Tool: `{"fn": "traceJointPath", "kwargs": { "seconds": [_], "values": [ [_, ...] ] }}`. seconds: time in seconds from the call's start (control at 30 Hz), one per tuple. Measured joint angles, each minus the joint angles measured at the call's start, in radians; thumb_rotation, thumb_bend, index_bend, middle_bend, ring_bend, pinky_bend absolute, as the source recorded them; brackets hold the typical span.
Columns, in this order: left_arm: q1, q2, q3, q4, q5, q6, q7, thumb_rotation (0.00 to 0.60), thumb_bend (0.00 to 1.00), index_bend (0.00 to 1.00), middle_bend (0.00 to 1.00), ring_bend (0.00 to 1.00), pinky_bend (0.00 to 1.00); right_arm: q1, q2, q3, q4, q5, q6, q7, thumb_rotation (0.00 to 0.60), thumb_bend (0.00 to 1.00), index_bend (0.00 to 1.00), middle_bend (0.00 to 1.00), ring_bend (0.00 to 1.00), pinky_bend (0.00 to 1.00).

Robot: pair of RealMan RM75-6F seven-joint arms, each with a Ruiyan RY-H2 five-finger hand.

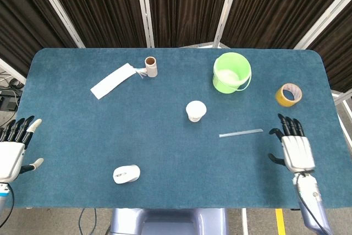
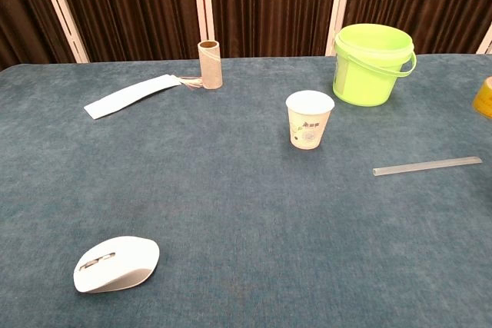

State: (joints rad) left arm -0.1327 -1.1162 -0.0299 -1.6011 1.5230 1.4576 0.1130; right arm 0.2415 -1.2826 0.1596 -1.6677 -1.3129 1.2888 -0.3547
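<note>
right hand [image 1: 297,153] flat, fingers spread, held nothing, near thin clear plastic strip [image 1: 241,132] | left hand [image 1: 12,155] spread too, nothing in it

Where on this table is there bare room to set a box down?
Widest bare patch: between the mouse and the clear strip, in front of the paper cup. Another lies left, below the white paper. More crowded: the back, around cardboard tube and green bucket.
</note>
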Motion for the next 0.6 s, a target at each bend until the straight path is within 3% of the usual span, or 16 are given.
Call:
{"fn": "traceJointPath", "kwargs": {
  "seconds": [0.27, 0.6],
  "values": [
    [-0.001, 0.0, -0.001, 0.0, -0.001, -0.001, -0.001, 0.6, 0.0, 0.02, 0.0, 0.0, 0.0, 0.107, -0.117, 0.046, 0.07, 0.155, -0.119, -0.136, 0.6, 0.17, 0.43, 0.09, 0.0, 0.0],
    [-0.002, 0.001, 0.0, 0.001, -0.001, -0.003, -0.005, 0.6, 0.0, 0.02, 0.0, 0.0, 0.0, 0.184, -0.228, 0.086, 0.177, 0.258, -0.156, -0.202, 0.6, 0.17, 0.48, 0.12, 0.0, 0.0]
  ]
}}
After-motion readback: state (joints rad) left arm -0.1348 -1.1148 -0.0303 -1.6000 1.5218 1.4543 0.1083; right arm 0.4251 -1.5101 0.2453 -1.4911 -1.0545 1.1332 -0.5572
